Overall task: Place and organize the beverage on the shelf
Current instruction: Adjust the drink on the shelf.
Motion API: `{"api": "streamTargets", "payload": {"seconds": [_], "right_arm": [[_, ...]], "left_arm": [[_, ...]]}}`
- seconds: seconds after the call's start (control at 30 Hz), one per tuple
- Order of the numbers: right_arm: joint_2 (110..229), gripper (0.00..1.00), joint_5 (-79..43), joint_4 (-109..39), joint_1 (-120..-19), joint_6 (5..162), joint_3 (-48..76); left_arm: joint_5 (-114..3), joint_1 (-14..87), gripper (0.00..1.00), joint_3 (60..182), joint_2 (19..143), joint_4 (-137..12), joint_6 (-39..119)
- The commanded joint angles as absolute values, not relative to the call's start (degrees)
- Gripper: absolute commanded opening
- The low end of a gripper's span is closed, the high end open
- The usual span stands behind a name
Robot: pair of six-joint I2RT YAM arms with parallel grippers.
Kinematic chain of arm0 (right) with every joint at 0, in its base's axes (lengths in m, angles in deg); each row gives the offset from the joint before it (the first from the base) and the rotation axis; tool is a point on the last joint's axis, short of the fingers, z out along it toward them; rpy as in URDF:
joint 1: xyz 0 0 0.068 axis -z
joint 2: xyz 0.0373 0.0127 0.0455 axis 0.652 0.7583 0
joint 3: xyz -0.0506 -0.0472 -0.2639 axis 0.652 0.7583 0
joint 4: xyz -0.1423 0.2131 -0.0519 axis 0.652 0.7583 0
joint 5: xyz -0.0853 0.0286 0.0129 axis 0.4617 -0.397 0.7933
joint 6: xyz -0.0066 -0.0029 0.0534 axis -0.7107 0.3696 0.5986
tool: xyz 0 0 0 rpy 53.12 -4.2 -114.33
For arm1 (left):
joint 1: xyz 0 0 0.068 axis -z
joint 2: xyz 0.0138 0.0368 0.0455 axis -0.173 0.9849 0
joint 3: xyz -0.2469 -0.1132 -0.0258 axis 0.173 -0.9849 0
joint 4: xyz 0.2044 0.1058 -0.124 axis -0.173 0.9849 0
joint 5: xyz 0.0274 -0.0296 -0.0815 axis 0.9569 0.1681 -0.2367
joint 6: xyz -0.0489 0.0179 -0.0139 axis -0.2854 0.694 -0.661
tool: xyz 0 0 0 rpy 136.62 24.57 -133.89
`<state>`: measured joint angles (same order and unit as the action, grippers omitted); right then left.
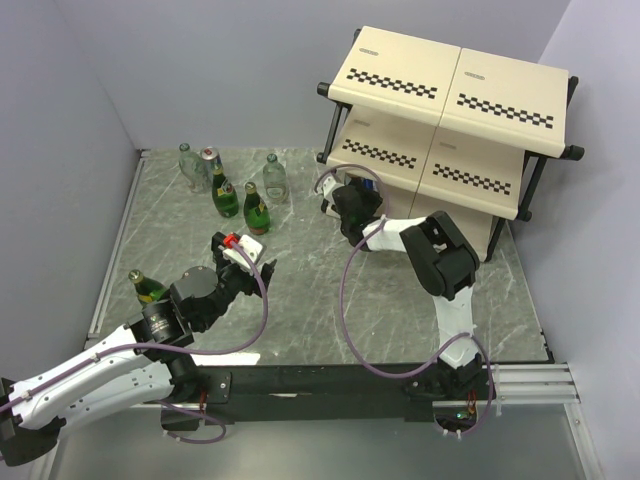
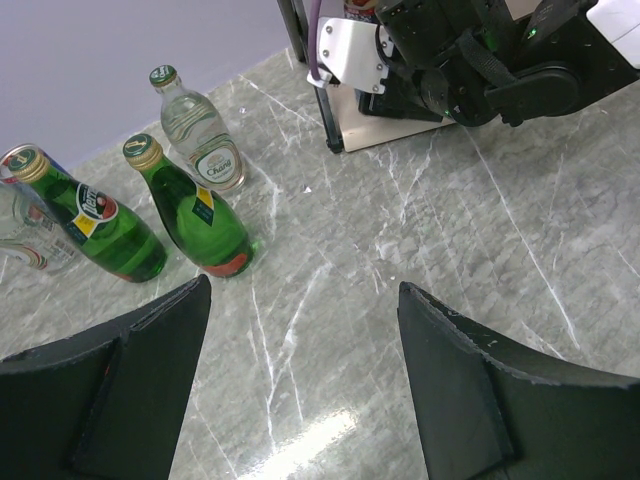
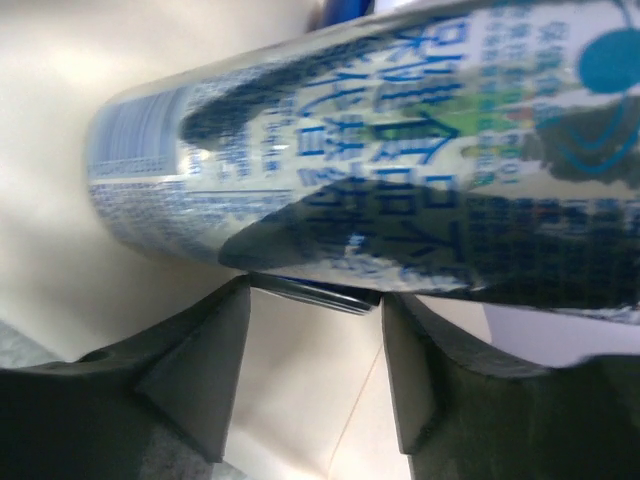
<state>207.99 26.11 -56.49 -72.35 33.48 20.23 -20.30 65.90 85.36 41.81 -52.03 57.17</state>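
Silver and blue fill the right wrist view: a slim can (image 3: 350, 150) sits on the cream bottom board of the shelf (image 1: 455, 95), just beyond the tips of the right claw (image 3: 315, 300). That claw's fingers stand apart with bare board showing between them, so it is released and not clamped on the can. The tips sit right at the can's side, and whether they touch it cannot be told. A scrap of blue behind the can may be a second one, but it is too cropped to be sure. From above, the right arm reaches in at the shelf's lowest tier, and no drink shows on the top board.

The left claw (image 2: 303, 290) hangs released over the table (image 1: 300, 310), with nothing between its fingers. Most of the beverage stands on the table, well apart from the shelf: two green bottles (image 1: 224, 197) side by side, a third green bottle (image 1: 148, 288) alone near the left arm, and two clear bottles (image 1: 190, 167) in the far cluster. A silver-topped thing (image 1: 208, 155) among them could be another can.

On this showing the task is early. One can is shelved, perhaps two, and all five bottles are yet to be carried over and lined up.
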Motion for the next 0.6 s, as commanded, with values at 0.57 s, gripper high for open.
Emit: {"api": "streamTargets", "payload": {"seconds": [0.57], "right_arm": [[199.90,0.35,27.24,-61.64,-72.15,33.33,29.03]], "left_arm": [[-21.02,65.77,0.81,85.48,41.47,-53.18,57.85]]}}
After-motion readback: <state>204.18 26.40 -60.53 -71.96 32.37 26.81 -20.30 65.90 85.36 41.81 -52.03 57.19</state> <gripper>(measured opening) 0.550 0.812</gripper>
